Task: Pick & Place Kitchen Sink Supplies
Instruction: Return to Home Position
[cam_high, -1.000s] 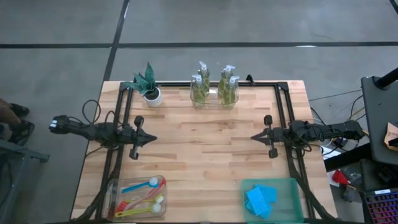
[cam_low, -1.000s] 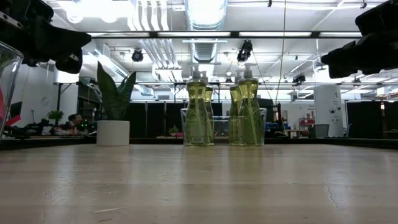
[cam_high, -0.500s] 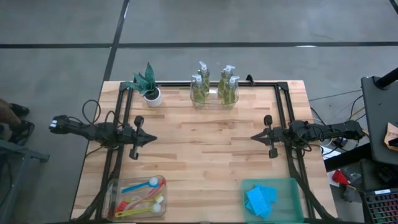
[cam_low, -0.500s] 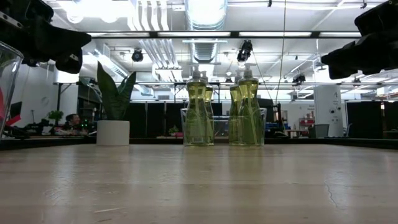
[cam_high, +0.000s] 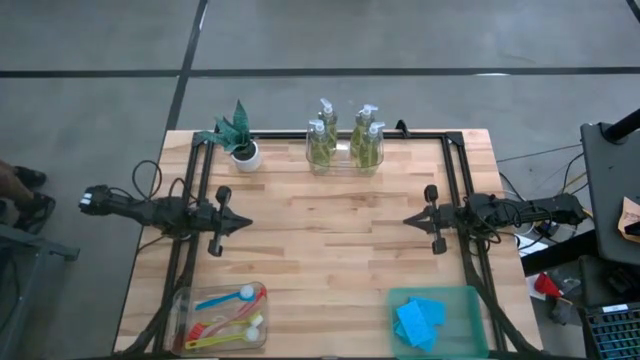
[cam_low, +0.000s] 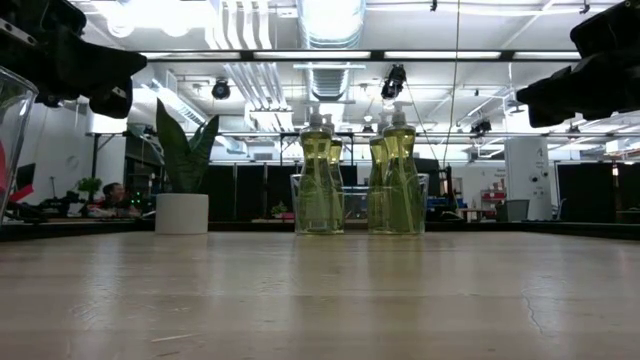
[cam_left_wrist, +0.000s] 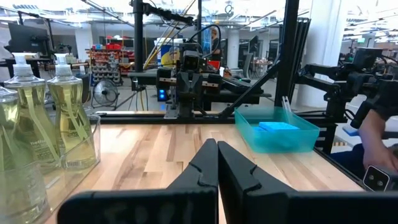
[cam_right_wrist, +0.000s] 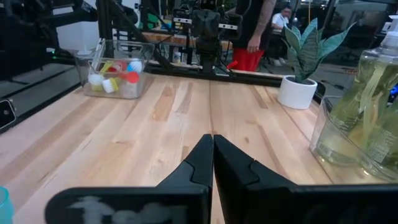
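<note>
Near edge of the planked wood table (cam_high: 325, 250): rounded clear bin (cam_high: 181, 300) holding thin red, yellow and blue dish brushes (cam_high: 225, 297); teal plastic bin (cam_high: 470, 293) holding blue sponges (cam_high: 418, 320) | table's middle: bare boards between left gripper (cam_high: 243, 224) and right gripper (cam_high: 408, 219), both with fingers pressed together | table's far edge: clear tray (cam_high: 345, 170) with four pump bottles (cam_high: 322, 140), potted plant (cam_high: 238, 132) beside it

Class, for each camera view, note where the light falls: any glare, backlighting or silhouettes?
Low view: ceiling lamps glare white; the four clear pump bottles of yellow-green soap glow backlit; the left gripper and right gripper, both shut above the table's sides, show as black silhouettes. High view: even light on the pale wooden table, no glare.
</note>
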